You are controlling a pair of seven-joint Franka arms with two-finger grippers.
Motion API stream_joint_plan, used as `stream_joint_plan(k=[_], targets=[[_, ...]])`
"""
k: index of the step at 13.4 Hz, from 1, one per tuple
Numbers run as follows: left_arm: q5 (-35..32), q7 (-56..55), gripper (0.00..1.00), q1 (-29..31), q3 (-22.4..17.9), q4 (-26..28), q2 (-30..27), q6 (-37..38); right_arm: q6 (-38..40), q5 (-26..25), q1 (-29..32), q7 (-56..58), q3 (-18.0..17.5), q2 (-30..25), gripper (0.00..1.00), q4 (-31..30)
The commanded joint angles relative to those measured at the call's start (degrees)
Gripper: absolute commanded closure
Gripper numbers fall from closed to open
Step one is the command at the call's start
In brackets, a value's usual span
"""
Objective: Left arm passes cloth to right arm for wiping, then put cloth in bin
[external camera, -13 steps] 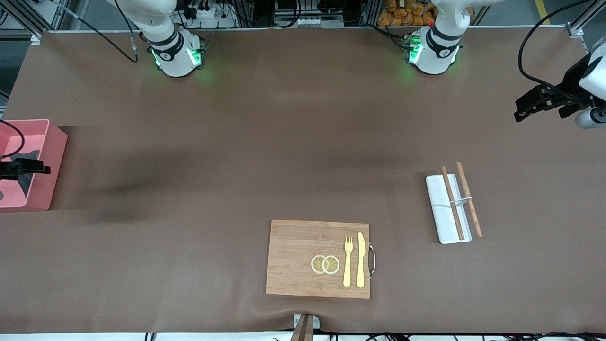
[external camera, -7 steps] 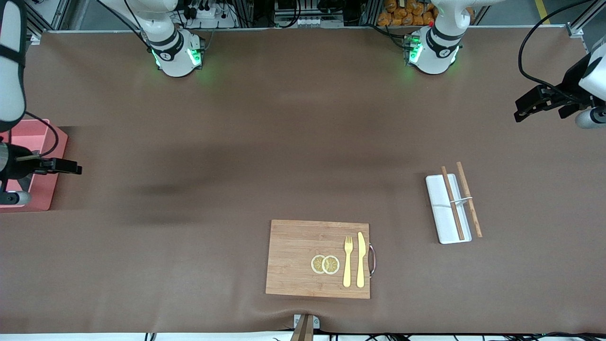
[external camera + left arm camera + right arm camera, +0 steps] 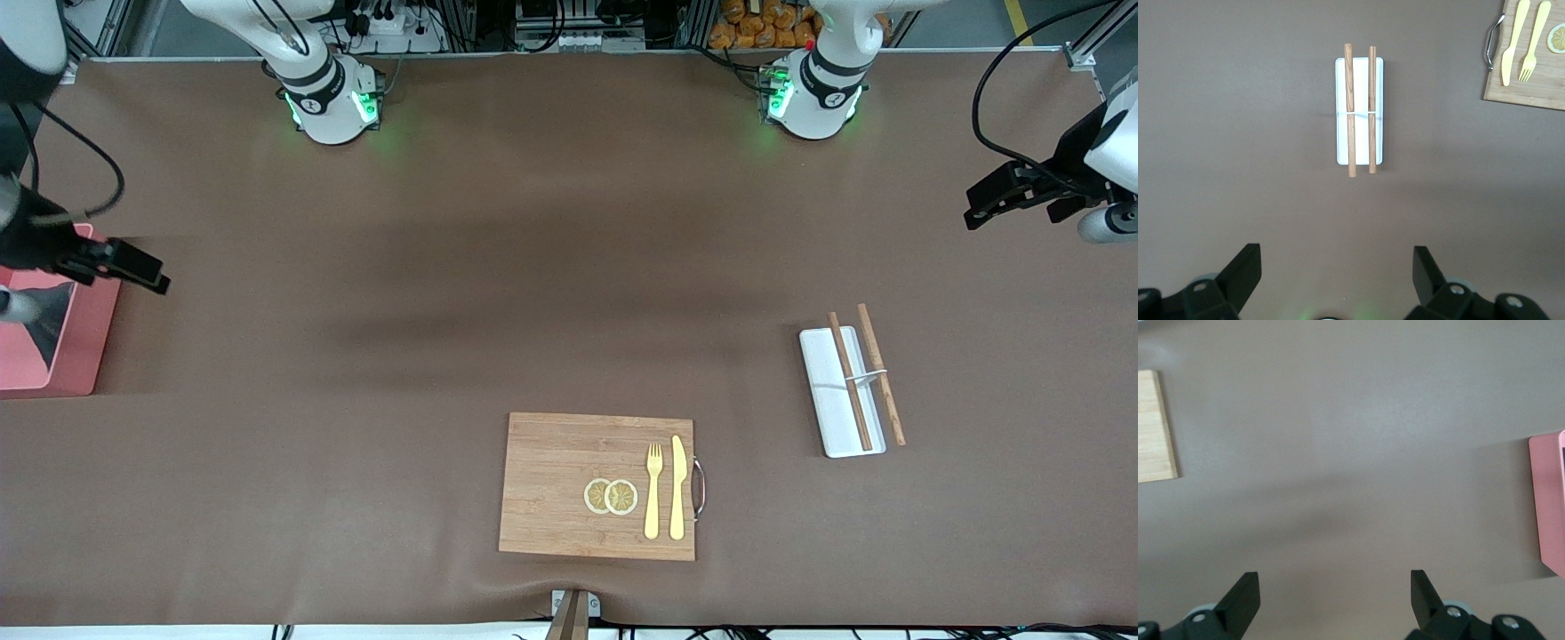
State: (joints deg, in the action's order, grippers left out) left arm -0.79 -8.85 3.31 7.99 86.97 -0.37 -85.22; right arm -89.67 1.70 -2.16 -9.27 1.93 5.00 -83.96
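The pink bin [image 3: 87,348] stands at the right arm's end of the table. The dark grey cloth [image 3: 50,322] lies inside it. My right gripper [image 3: 148,270] hangs open and empty over bare table just beside the bin. Its wrist view shows spread fingers [image 3: 1243,595] over the brown mat, with the bin's corner [image 3: 1549,501] at the frame's edge. My left gripper [image 3: 980,204] waits open and empty in the air at the left arm's end of the table. Its fingers [image 3: 1246,269] are spread wide.
A wooden cutting board [image 3: 560,471] with a yellow fork, a knife and two lemon slices lies near the front edge. A white tray [image 3: 827,409] with two wooden chopsticks lies toward the left arm's end; it also shows in the left wrist view [image 3: 1377,141].
My right gripper has left the space over the bin, moving out over the table beside it and toward the robots' side. The left arm has not moved.
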Motion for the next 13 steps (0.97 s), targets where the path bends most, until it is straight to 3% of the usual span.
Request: stream_joint_plan(k=[1,3,6,13], targets=[[-1.05,0.32,0.00,0.20,0.19,0.22,-0.86,0.23,-0.16,0.94,0.22,-0.49,0.79,-2.80,0.00,-1.65],[-1.05,0.32,0.00,0.12,0.19,-0.48,-0.60,0.05,-1.47,0.42,0.92,1.08,1.23,-2.80,0.00,-0.86],[-1.14,0.32,0.00,0.29,0.10,-0.40,-0.33,0.14,-4.90,0.41,3.30,6.10,1.23,-5.69,0.00,-6.12],[-1.93,0.06,0.00,-0.06,0.19,-2.07,0.63,0.14,-4.64,0.15,2.51,5.23,0.88,-3.77,0.00,-2.44]])
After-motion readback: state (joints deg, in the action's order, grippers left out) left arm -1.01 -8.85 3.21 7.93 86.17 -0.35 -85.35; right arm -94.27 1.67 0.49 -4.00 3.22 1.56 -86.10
